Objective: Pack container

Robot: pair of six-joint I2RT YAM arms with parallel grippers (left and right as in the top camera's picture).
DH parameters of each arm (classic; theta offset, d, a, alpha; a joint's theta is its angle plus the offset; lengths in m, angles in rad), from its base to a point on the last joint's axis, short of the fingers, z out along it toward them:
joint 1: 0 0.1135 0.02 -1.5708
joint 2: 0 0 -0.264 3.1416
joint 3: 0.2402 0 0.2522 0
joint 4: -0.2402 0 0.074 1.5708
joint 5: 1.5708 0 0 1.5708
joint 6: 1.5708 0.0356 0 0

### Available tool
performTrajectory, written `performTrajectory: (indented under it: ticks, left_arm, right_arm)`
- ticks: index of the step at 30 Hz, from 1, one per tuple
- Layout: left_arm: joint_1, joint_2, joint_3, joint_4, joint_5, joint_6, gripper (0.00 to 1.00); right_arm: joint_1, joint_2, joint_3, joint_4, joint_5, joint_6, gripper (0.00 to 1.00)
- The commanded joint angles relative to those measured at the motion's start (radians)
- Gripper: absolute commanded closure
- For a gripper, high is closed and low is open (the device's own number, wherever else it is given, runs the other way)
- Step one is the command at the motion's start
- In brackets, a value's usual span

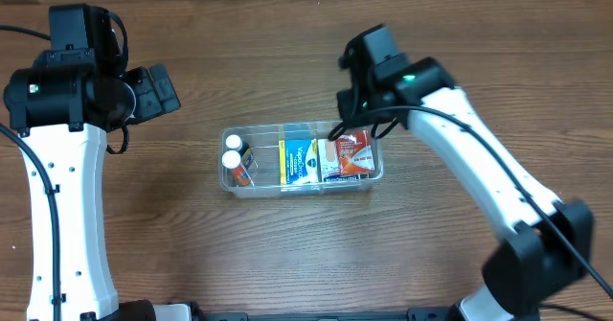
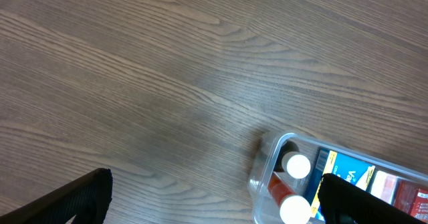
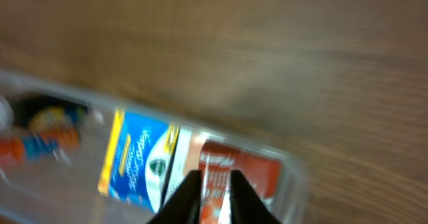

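Observation:
The clear plastic container (image 1: 375,175) sits at the table's middle. It holds two white-capped bottles (image 1: 232,158) at its left end, a blue and yellow box (image 1: 299,161) in the middle and a red box (image 1: 356,151) at the right. My right gripper (image 1: 338,129) is over the container's far right part. In the right wrist view, its fingers (image 3: 215,180) are nearly together well above the red box (image 3: 257,174), next to the blue box (image 3: 137,157). My left gripper (image 1: 158,89) is open and empty, high to the container's left. Its wrist view (image 2: 214,184) shows the container's left end (image 2: 261,170).
The wooden table (image 1: 192,254) shows bare wood all around the container. The right arm (image 1: 479,158) stretches from the front right corner over the table's right side. The left arm's white link (image 1: 57,216) stands along the left edge.

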State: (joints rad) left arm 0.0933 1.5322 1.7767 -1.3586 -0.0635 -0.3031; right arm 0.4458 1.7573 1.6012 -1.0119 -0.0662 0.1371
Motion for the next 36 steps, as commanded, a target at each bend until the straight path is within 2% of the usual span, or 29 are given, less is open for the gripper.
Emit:
performTrajectory:
  ticks: [1,3,4,5,8,13,17,20,25,28,32,36]
  left_arm:
    - [0.003,0.005,0.019,0.003,0.024,0.02,0.0]
    - [-0.008,0.005,0.019,0.019,0.042,0.052,0.0]
    - [-0.015,0.005,0.019,0.029,0.042,0.061,0.0]
    - [-0.02,0.005,0.019,0.038,0.042,0.066,0.0]
    - [-0.038,0.005,0.019,0.086,0.031,0.072,0.0]
    - [-0.035,0.006,0.019,0.106,0.031,0.072,0.0]
    - [-0.035,0.005,0.019,0.074,0.038,0.121,0.0]
    - [-0.035,-0.017,0.018,0.042,0.037,0.108,0.0]
    - [-0.039,-0.134,-0.05,0.069,0.043,0.114,0.0]
    - [-0.045,-0.244,-0.169,0.121,0.063,0.124,0.0]
    - [-0.044,-0.479,-0.438,0.245,0.065,0.123,0.0]
    - [-0.044,-0.671,-0.62,0.333,0.06,0.052,0.0]
  right_arm:
    - [-0.092,-0.097,0.039,0.056,0.051,0.03,0.74]
    - [-0.145,-0.102,0.039,0.094,0.05,0.03,0.21]
    - [-0.166,-0.102,0.039,0.109,0.048,0.03,0.05]
    - [-0.181,-0.102,0.039,0.122,0.047,0.03,0.0]
    - [-0.241,-0.101,0.039,0.185,0.058,0.03,0.0]
    - [-0.314,-0.101,0.039,0.187,0.055,0.014,0.0]
    - [-0.349,-0.115,0.039,0.114,0.032,0.035,0.0]
    - [-0.35,-0.153,0.035,0.052,0.089,0.087,0.0]
    - [-0.349,-0.277,-0.021,0.04,0.107,0.109,0.0]
    - [-0.349,-0.379,-0.114,0.061,0.11,0.123,0.0]
    - [-0.348,-0.59,-0.375,0.121,0.111,0.127,0.0]
    - [-0.335,-0.793,-0.615,0.163,0.11,0.126,0.0]
